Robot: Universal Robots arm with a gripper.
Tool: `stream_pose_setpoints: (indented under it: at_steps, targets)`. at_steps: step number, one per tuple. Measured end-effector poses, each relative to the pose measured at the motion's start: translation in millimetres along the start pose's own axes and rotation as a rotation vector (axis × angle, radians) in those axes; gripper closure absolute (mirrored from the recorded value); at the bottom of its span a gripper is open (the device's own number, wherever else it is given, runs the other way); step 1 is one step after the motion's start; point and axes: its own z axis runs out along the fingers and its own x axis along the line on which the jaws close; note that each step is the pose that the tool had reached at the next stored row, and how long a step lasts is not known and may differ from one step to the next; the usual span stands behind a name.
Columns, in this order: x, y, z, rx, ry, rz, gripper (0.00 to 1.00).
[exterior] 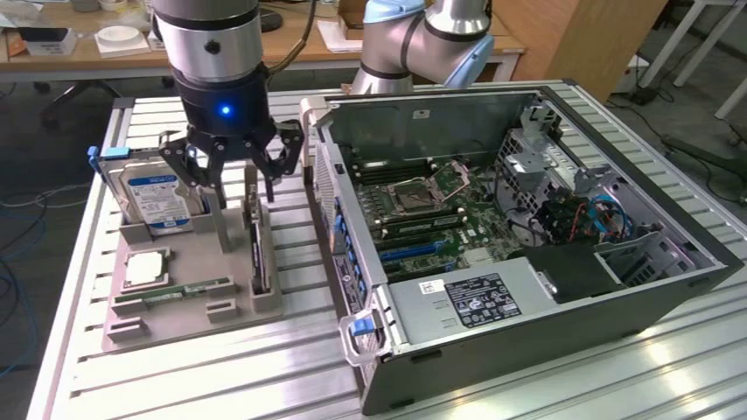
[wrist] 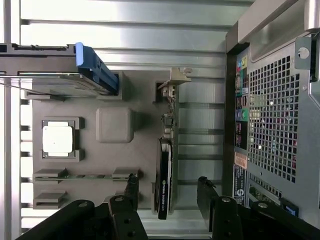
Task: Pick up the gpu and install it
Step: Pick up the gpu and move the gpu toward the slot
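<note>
Two jaws stand spread, the gpu [wrist: 164, 180] on edge between them, untouched.

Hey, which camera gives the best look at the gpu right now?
The wrist view: the gpu runs its whole length edge-on, bracket to black end. The exterior view shows it standing in the grey holder, its far end partly behind the gripper.

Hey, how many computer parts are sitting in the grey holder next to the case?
4: hard drive upright, processor lying flat, memory stick on edge, gpu on edge nearest the case.
</note>
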Motion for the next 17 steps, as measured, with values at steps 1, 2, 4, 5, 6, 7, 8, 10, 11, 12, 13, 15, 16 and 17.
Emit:
stream_pose_setpoints:
  at_steps: [1,2,4,5,6,7,8,10,11,12,13,15,16,17]
  targets:
    - [-0.1,-0.1,1.5,0.0,-0.0001,0.0,0.41]
    - [-0.1,-0.2,3.1,-0.0001,-0.0001,0.0,0.41]
    - [-0.3,-0.3,6.8,-0.0001,-0.0002,0.0,0.41]
    - [-0.4,-0.4,8.6,0.0,-0.0001,0.0,0.41]
    - [-0.4,-0.5,10.3,0.0,-0.0001,0.0,0.41]
    - [-0.4,-0.6,11.8,0.0,0.0,0.0,0.41]
    - [-0.4,-0.6,13.4,-0.0001,-0.0001,0.0,0.41]
    - [-0.4,-0.7,16.2,-0.0001,-0.0001,0.0,0.41]
    - [-0.4,-0.8,16.8,-0.0001,-0.0001,0.0,0.41]
    - [-0.4,-0.8,16.7,0.0001,0.0001,0.0,0.41]
    - [-0.4,-0.8,16.7,0.0001,0.0001,0.0,0.41]
    - [-0.4,-0.8,16.8,0.0001,0.0,0.0,0.41]
    - [-0.4,-0.8,16.9,0.0,0.0,0.0,0.41]
    - [-0.4,-0.8,17.5,-0.0002,-0.0003,0.0,0.41]
